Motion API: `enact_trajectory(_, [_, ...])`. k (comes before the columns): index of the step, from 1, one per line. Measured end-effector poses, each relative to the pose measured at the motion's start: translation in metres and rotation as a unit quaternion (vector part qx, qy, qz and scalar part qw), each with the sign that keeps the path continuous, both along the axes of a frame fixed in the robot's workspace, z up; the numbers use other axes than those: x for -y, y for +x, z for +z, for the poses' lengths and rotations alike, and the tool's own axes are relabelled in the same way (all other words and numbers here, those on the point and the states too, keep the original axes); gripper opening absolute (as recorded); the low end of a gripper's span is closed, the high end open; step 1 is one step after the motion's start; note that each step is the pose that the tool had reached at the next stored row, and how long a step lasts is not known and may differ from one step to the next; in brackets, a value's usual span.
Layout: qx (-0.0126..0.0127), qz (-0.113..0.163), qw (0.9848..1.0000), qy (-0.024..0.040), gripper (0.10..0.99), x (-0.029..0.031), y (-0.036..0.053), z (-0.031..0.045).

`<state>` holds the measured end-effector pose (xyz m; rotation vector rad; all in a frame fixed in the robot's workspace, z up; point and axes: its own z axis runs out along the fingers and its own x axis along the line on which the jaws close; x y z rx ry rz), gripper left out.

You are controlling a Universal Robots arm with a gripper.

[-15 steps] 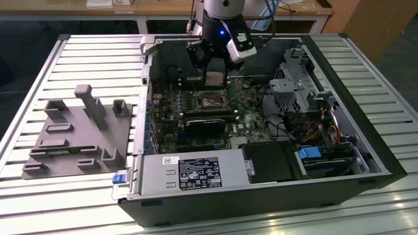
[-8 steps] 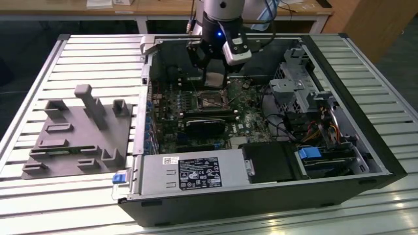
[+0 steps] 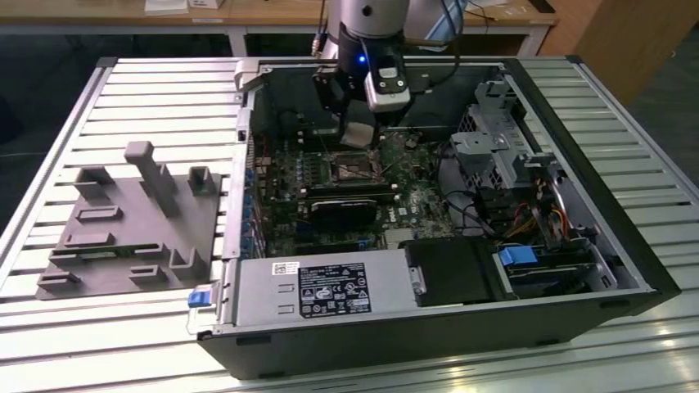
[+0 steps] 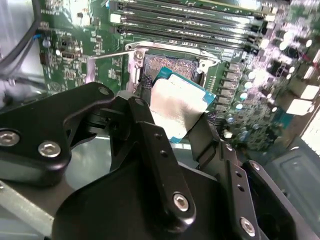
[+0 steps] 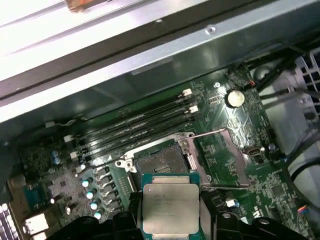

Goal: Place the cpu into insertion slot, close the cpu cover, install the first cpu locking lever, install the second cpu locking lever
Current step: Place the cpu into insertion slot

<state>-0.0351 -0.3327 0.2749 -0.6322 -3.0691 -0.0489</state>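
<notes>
At twelve o'clock from the small square, silver-rimmed insertion slot [image 3: 352, 166] in the exterior view hangs the black two-finger gripper [image 3: 356, 131]. Its fingers [image 4: 202, 135] are clamped wide apart on opposite edges of the flat silvery square cpu [image 5: 170, 207] (chip above the slot, not seated).

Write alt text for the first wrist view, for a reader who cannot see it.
The gripper holds the cpu, metal top towards the camera, close to the open insertion slot on the green motherboard, not yet seated. Long black memory slots run beyond the slot, below the case's metal wall.
</notes>
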Motion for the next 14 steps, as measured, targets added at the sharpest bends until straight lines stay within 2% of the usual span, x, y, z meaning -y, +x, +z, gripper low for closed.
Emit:
enact_trajectory(4, [0.0,-0.036,0.9994,0.0,0.541,0.0,0.0,-0.0016])
enact_trajectory(7, [0.0,-0.063,0.998,0.0,0.541,0.0,0.0,-0.0029])
enact_trajectory(11, [0.0,-0.1,0.995,0.0,0.541,0.0,0.0,-0.0046])
enact_trajectory(14, [0.0,-0.126,0.992,0.0,0.541,0.0,0.0,-0.0058])
